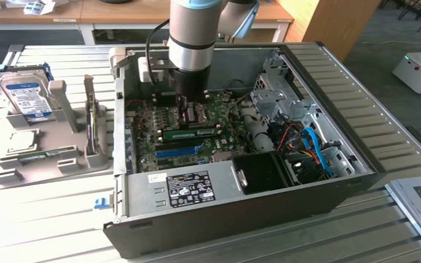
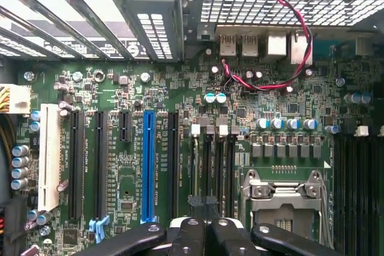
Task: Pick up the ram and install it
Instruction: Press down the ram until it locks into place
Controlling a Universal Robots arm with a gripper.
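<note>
At the near edge of the open PC case (image 1: 232,230), in the exterior view, sits the power supply (image 1: 188,189) with its white-on-black label. Just behind it on the motherboard (image 1: 148,139) is the blue slot (image 1: 177,150).

Right past that is the ram (image 1: 190,132), a green stick with dark chips and a pale sticker. Its long axis runs across the board, one end towards the exterior view's left and the other towards its right, parallel to the blue slot. It looks low on the board, but it's hard to say if it's fully seated in a slot.

The gripper (image 1: 185,105) hangs just beyond and above the ram on the arm (image 1: 192,38), which comes straight down into the case. It doesn't look like it's touching the stick.

The wrist view gives the close-up. The gripper (image 2: 207,227) has its black fingers (image 2: 191,232) pressed together, with no visible gap. Beyond them is board detail the exterior view is too coarse for:
- the blue slot (image 2: 147,166) running lengthwise
- a white slot (image 2: 49,154)
- the CPU socket (image 2: 282,199)
- a red-and-black wire (image 2: 282,46) looping by the rear ports (image 2: 252,45)

Off to the exterior view's left, right beside the case, a grey holder (image 1: 72,159) on the slatted table (image 1: 42,219) props up a blue-labelled hard drive (image 1: 26,96).
</note>
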